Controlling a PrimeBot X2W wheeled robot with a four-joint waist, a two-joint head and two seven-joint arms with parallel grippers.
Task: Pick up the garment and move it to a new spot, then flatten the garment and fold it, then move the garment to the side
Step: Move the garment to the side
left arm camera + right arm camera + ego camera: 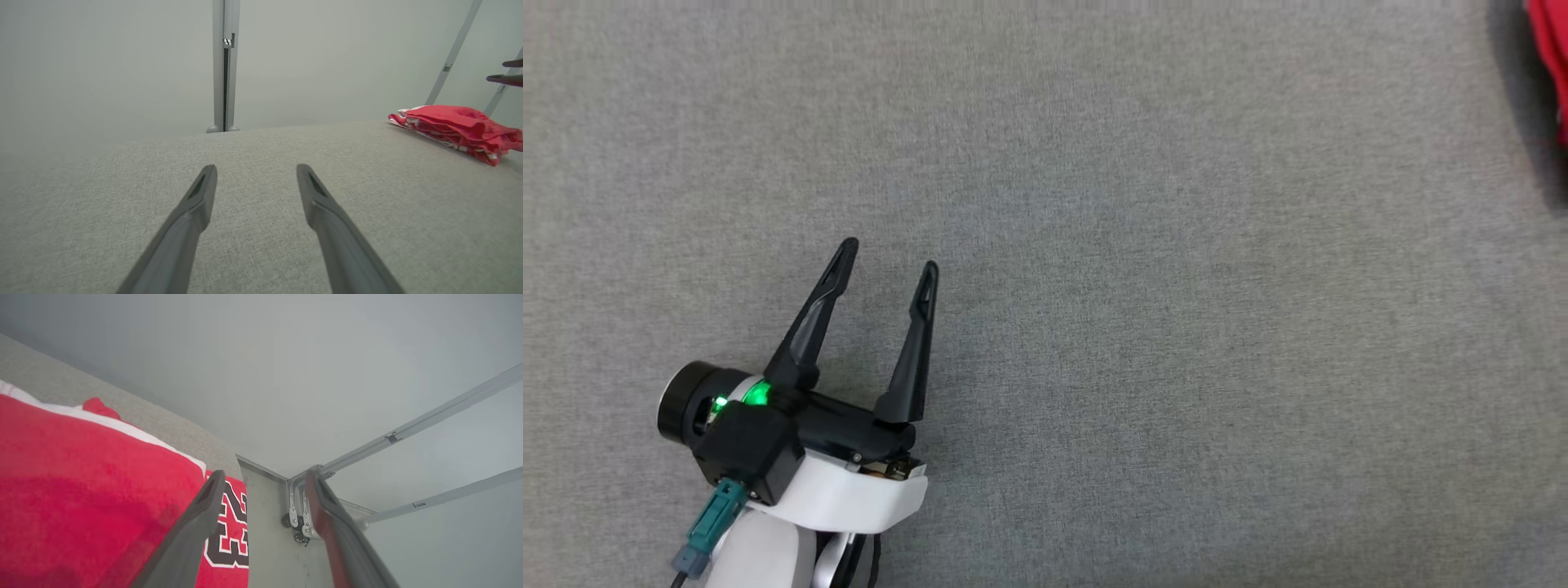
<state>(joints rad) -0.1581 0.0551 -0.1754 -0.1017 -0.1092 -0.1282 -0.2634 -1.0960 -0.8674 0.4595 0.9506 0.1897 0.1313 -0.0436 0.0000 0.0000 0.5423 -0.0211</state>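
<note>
Grey woven tabletop (1176, 327), bare across its middle. Left claw (889, 254) sits low at the near-left of the head view, fingers spread wide with nothing between them, hovering just over the cloth surface. The garment (453, 122) lies at the far right edge of the tabletop as a folded red bundle, with striped red-and-white trim showing along its lower folds; well apart from the left claw. In the head view only a red sliver of it cuts the top right corner. Right claw (265, 473) hangs above that bundle, fingers wide apart and holding nothing; whether it touches the fabric cannot be told. Under its left finger, red cloth with a white band runs across; beside that, at the tabletop's edge, a red jersey (229, 539) with black white-edged numerals. Grey metal post (224, 65) stands behind the tabletop against a pale wall.
</note>
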